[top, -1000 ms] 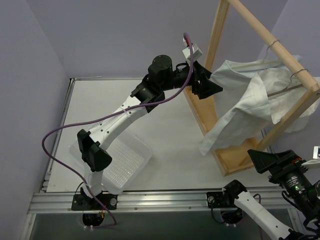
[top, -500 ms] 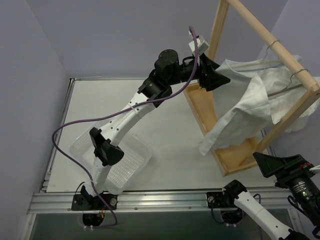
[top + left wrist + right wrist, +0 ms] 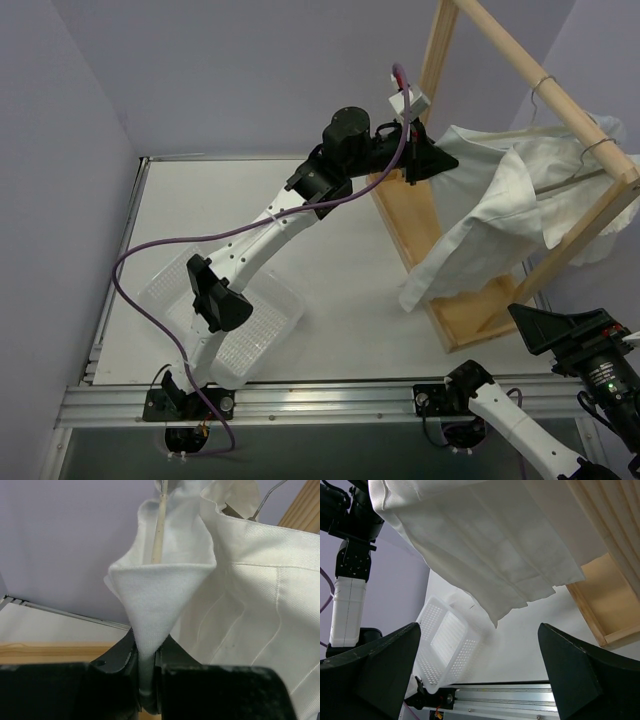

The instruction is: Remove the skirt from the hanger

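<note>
Overhead view w/ two wrist views. The white skirt (image 3: 480, 220) hangs on a wire hanger (image 3: 545, 90), hooked over the top rail of a wooden rack (image 3: 437, 60) at the far right of the desk (image 3: 340, 230). The cloth drapes down and left, w/ its hem loose above the rack's base.

The left hand (image 3: 445, 160) is up high at the skirt's left end, clamped on a pointed fold of fabric. In the wrist view the fold narrows to a thin tip between the closed jaws. A pale rod sits inside the cloth just above the pinch; prob. part of the hanger, but the fold hides where it ends.

The right hand (image 3: 479, 630) is also up high at the near right, jaws wide apart, holding nothing, under the hem. A clear basket (image 3: 290, 300) sits near left.

Risks:
- The grip is on a small tip only, so a sharp pull could slide the cloth out.
- The hanger is only hooked, so a sideways tug may drag it along the rail or lift it off, bringing skirt and hanger down together.
- If cloth snags on the rod end, a pull could tilt the hanger or rock the rack.
- W/ the right hand idle, nothing steadies the hanger.
</note>
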